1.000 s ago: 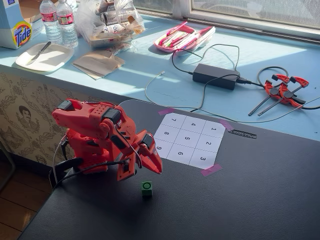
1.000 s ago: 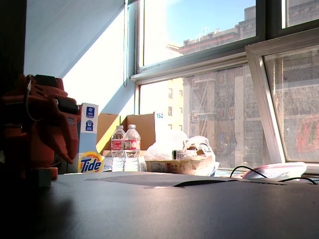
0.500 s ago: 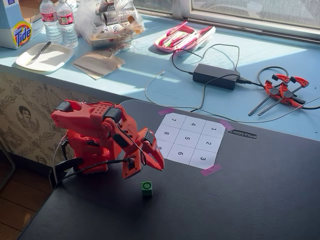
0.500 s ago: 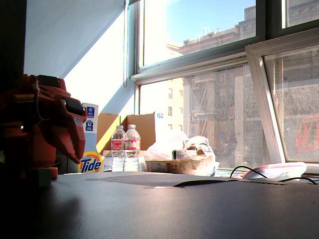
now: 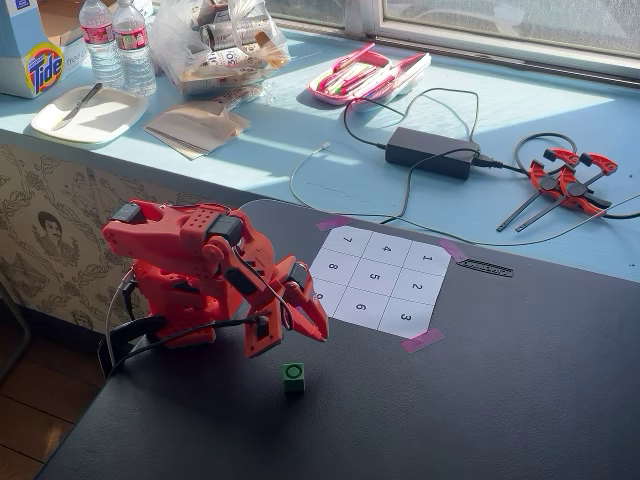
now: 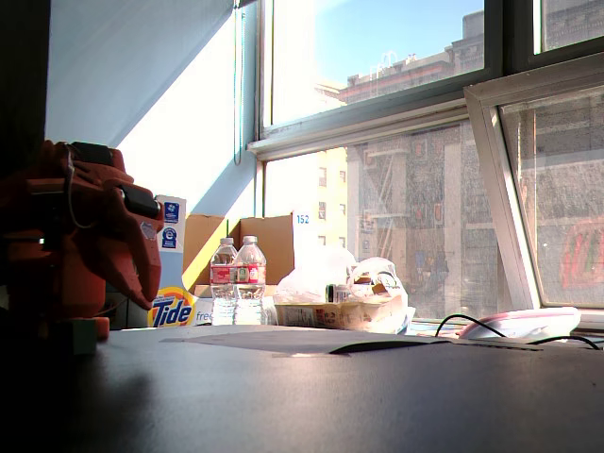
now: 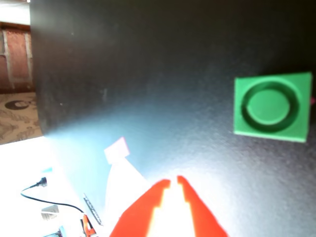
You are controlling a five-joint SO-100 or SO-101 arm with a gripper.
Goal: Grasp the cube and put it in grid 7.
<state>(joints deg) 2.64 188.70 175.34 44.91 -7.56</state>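
Observation:
The green cube (image 5: 293, 374) with a dark ring on top sits on the black table, in front of the numbered sheet and apart from it. In the wrist view the cube (image 7: 271, 105) lies at the right edge. Grid 7 (image 5: 348, 241) is the sheet's far left corner cell and is empty. My red gripper (image 5: 318, 328) hangs above the table just behind the cube, over the sheet's near left corner. Its tips (image 7: 174, 182) are almost together and hold nothing. The cube is to the right of the tips in the wrist view, not between them.
The 3x3 sheet (image 5: 380, 280) is taped down with pink tape (image 5: 421, 341). On the blue sill behind are a power brick (image 5: 431, 152) with cables, red clamps (image 5: 566, 177), bottles (image 5: 118, 42), a plate (image 5: 88, 113) and a pink tray (image 5: 368, 76). The arm's base (image 5: 170, 290) stands at the table's left edge.

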